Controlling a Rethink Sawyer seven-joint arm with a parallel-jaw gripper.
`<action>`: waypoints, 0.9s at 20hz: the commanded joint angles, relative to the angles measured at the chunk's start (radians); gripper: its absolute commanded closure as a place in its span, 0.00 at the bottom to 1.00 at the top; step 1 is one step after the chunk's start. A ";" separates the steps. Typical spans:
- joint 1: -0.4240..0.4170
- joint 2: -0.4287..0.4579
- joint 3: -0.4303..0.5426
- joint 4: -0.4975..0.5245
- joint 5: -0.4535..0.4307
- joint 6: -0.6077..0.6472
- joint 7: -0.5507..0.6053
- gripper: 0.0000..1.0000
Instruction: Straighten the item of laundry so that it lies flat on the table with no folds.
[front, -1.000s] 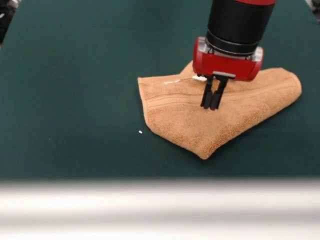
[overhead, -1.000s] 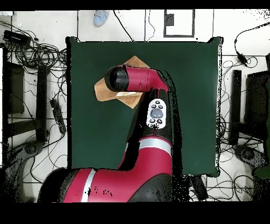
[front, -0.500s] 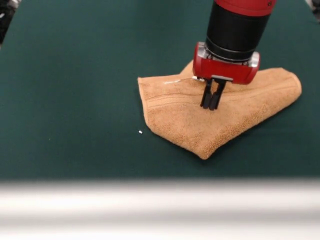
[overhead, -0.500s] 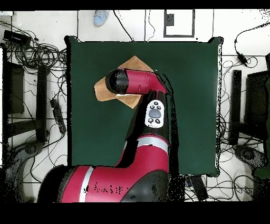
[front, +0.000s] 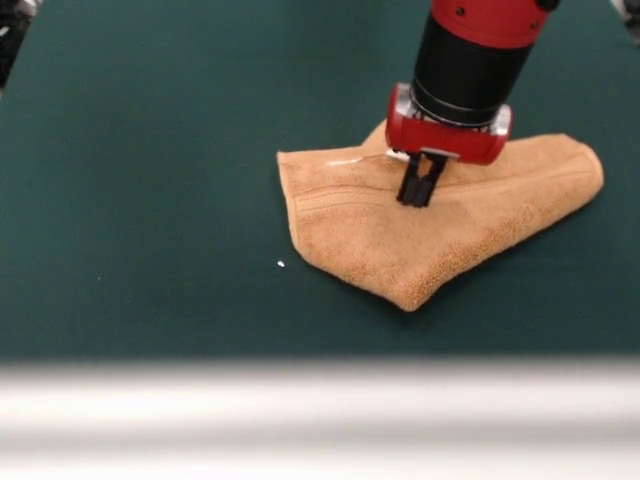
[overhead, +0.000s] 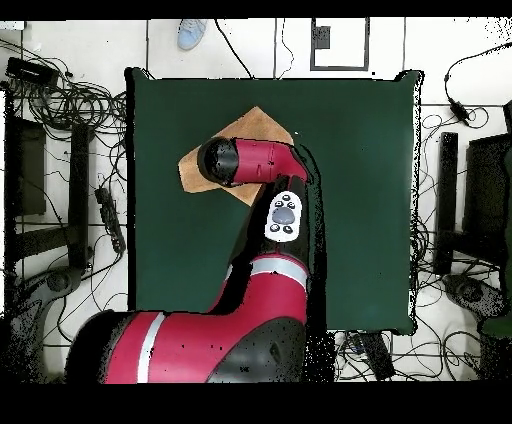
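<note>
Scene: I stand over the towel (front: 440, 225) on the green counter (front: 150, 150), my end effector (front: 421, 193) planted on the cloth near its middle, by a woven border band.

End effector: my two black fingers (front: 411, 188) are drawn together, tips pressed into the terry; they appear to pinch a little cloth between them, though I judge this from the front view alone.

Towel, front view: it lies a little right of the counter's centre, a blunt folded point toward six o'clock, one lobe reaching toward three o'clock, a squarer corner toward nine o'clock.

Towel, overhead view: my arm (overhead: 250, 165) covers most of it; tan cloth shows at eleven o'clock from the counter's centre.

Label: a small white tag (front: 345, 162) shows near the towel's upper edge.

Done: little, by my reading; the towel is still doubled over itself, its outline irregular.

Left: the folded layer must be drawn open and every corner spread flat.
</note>
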 joint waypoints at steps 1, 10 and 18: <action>0.053 0.070 -0.005 0.082 0.025 0.184 0.244 1.00; 0.060 0.123 -0.049 0.020 0.040 0.208 0.253 1.00; 0.052 0.145 -0.047 0.001 0.058 0.162 0.245 1.00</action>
